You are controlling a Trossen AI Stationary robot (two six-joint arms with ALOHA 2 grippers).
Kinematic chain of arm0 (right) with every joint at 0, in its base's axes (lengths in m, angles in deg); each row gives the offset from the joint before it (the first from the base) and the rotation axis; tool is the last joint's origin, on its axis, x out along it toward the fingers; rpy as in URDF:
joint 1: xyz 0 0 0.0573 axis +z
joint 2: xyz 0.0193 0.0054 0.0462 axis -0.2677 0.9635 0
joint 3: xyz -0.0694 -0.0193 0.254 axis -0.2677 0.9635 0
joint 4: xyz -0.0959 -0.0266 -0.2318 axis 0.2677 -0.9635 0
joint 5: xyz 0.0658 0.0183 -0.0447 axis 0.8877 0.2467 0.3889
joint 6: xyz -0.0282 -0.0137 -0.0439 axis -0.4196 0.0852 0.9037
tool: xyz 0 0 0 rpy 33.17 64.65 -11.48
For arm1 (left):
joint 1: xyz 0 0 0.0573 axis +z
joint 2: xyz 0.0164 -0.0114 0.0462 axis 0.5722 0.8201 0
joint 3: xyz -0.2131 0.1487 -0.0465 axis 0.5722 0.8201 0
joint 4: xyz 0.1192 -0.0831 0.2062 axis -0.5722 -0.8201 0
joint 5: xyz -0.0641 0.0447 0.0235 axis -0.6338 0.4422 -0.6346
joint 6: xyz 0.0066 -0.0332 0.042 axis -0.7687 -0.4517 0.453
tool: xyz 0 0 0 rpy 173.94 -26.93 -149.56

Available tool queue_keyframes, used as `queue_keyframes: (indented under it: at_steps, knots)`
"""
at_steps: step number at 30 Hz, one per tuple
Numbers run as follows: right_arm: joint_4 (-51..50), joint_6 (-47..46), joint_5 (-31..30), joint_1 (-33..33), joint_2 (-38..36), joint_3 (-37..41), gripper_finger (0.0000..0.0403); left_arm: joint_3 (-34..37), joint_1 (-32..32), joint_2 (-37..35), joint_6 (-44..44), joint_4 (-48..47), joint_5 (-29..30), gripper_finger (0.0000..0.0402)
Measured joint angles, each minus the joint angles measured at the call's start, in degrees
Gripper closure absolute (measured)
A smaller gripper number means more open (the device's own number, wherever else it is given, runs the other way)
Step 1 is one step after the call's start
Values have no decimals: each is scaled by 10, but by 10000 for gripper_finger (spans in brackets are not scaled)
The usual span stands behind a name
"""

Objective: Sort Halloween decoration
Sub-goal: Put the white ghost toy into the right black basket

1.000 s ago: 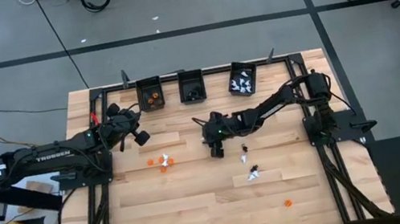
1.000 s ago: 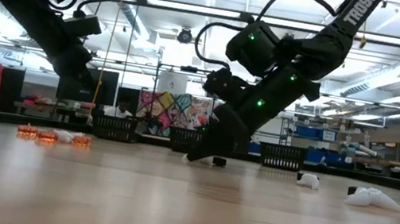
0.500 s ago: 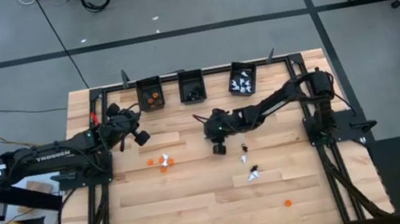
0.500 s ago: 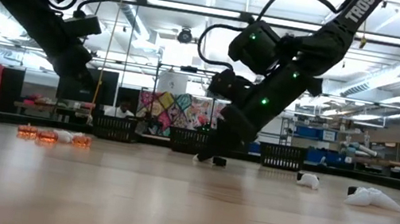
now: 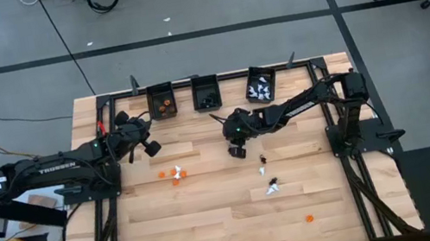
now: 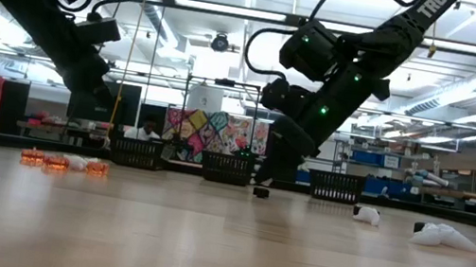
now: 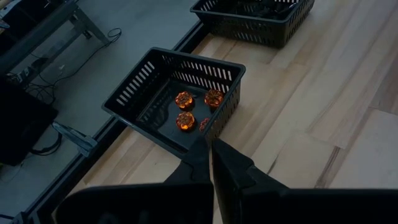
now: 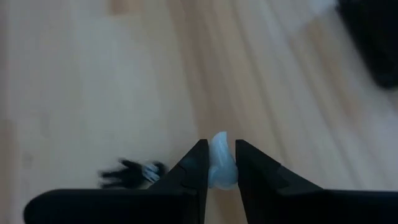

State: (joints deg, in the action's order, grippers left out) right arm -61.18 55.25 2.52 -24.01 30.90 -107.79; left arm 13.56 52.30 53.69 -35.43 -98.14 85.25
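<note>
The right claw pinches a small white trinket between its fingertips, lifted above the bench mid-table. The grip looks slim, so a quick swing toward the white-filled bin could let it slip. A black trinket lies just below. The left claw, closed and empty, hovers beside the orange bin.

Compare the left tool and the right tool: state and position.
The left tool is shut on nothing; the right tool is shut on a white trinket. The left tool hovers near the bin of orange trinkets; the right tool is over mid-table. Both are off the wood.
</note>
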Motion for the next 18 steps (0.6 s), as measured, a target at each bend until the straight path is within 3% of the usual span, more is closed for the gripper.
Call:
queue_keyframes:
  at_steps: [11,18]
  knots:
    - [-124,-6,-124,-26,-78,0,328,0,0,0,0,0,0,402]
    - [-197,-38,-217,-91,-133,-1,328,0,0,0,0,0,0,402]
